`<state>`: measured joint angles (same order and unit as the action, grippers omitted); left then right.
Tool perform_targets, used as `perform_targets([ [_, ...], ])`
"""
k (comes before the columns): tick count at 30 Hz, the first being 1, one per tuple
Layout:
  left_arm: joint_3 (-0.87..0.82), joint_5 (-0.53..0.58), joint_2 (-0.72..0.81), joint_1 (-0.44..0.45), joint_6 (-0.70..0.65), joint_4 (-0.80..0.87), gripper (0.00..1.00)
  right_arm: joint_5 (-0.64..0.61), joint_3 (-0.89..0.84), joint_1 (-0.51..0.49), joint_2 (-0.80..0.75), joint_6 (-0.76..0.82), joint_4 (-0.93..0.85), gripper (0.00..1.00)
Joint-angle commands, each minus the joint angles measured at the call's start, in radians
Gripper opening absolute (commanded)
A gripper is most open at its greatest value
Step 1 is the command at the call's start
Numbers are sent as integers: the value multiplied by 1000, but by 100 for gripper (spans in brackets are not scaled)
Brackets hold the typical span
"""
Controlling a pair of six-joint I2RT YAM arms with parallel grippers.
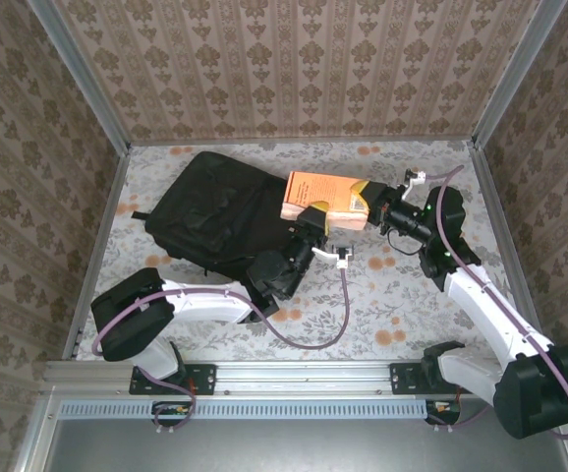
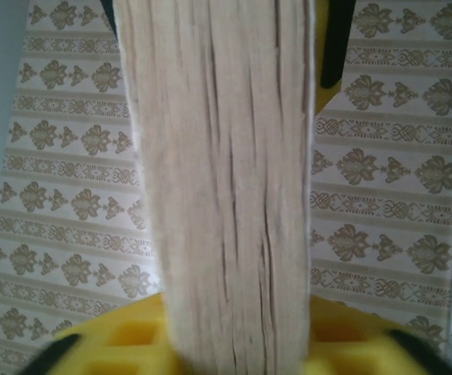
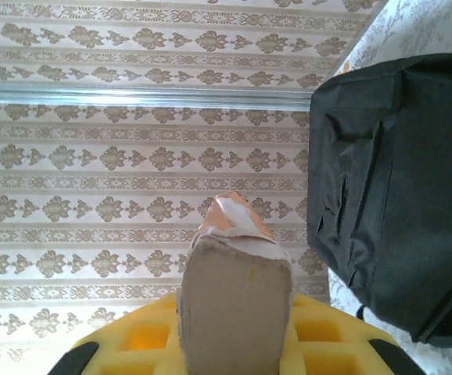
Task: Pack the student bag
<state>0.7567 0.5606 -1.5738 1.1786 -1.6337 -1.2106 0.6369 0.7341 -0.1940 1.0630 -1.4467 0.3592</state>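
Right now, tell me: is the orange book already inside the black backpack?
No, the orange book is outside the backpack, at its right edge, with its far end in the right gripper.

One large black soft fabric backpack (image 1: 215, 211); one thick orange-covered paperback book (image 1: 323, 200) with cream page edges; two white-and-black jointed robot arms, one left (image 1: 205, 300) and one right (image 1: 485, 305).

- Top external: set high behind the near edge, aimed down over the whole table (image 1: 397, 305).
- Left wrist: held hard against the book (image 2: 218, 187), facing the wall (image 2: 62, 156).
- Right wrist: set close on the book's end; student bag (image 3: 398, 195) shared with top external.
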Motion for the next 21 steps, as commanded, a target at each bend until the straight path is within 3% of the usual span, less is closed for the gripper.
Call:
perform_targets([
  [1, 3, -4, 3, 6, 23, -2, 53, 8, 36, 9, -45, 64, -55, 0],
  [3, 16, 24, 2, 6, 51, 47, 70, -31, 37, 19, -79, 136, -153, 0],
  [6, 38, 106, 1, 5, 122, 91, 87, -131, 63, 33, -141, 284, -361, 0],
  [8, 53, 163, 20, 3, 191, 178, 92, -192, 78, 38, -169, 373, -469, 0],
  [10, 79, 183, 75, 0, 334, 412, 92, -236, 90, 39, -178, 451, -559, 0],
  [12, 148, 137, 146, -14, 584, 831, 92, -260, 109, 42, -162, 515, -642, 0],
  [14, 223, 47, 196, -44, 821, 1129, 93, -265, 127, 41, -136, 570, -698, 0],
  [21, 374, -226, 310, -177, 1336, 1543, 92, -447, 338, -41, 39, 799, -1084, 0],
])
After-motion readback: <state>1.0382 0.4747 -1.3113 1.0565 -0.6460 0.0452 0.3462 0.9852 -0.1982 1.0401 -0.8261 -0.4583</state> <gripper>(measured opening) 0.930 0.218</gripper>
